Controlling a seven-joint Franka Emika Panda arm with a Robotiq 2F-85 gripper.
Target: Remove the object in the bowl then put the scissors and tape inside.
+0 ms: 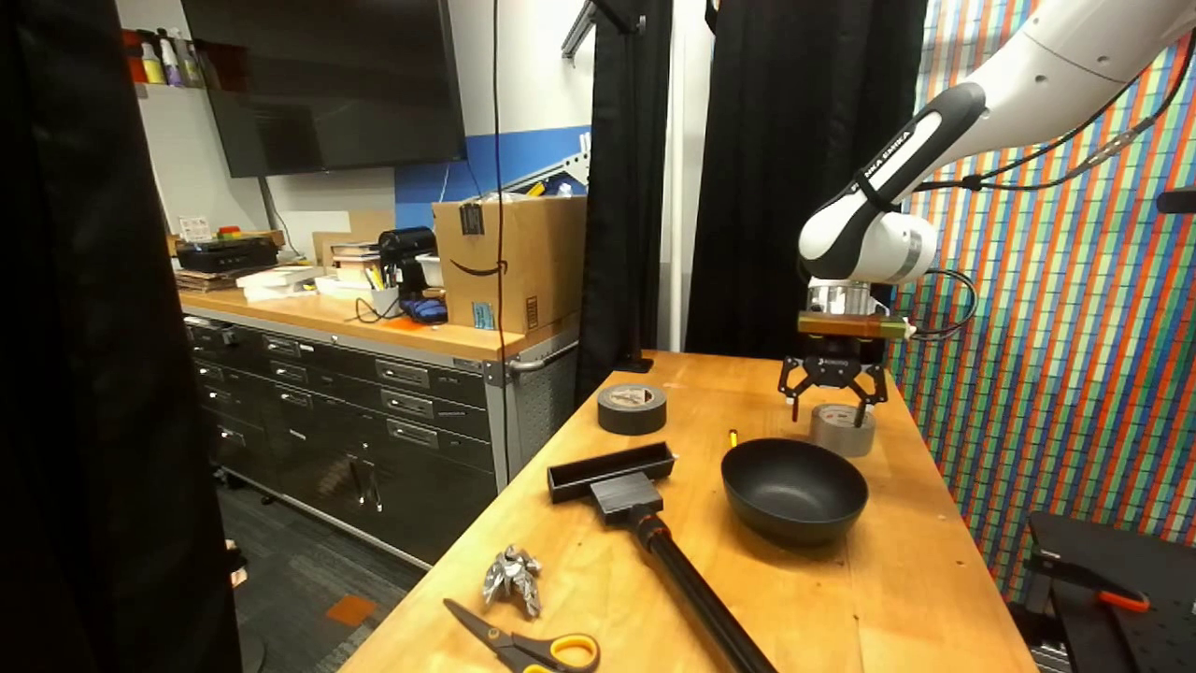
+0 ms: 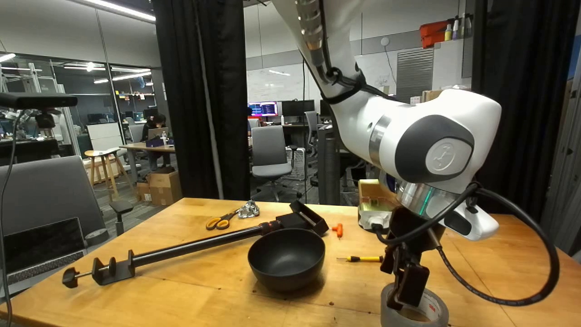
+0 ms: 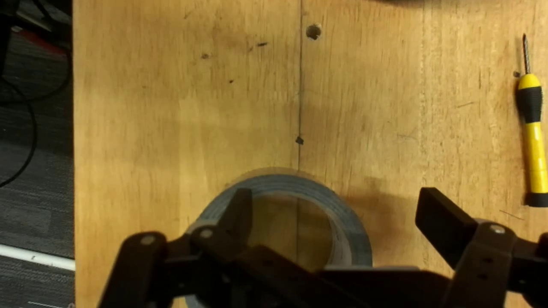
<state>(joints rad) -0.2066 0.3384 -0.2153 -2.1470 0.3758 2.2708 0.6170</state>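
Tape — partly hidden by parted fingers, cropped in wrist view

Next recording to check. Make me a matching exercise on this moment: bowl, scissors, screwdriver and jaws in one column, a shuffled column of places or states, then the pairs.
Things:
1. bowl
2. scissors
3. screwdriver
4. jaws

Places or states:
A. lying near the right edge of the wrist view, yellow and black
B. open, at the grey tape roll
C. beside the crumpled foil
D. black, nothing visible inside

Pairs: 1-D, 2-C, 3-A, 4-B
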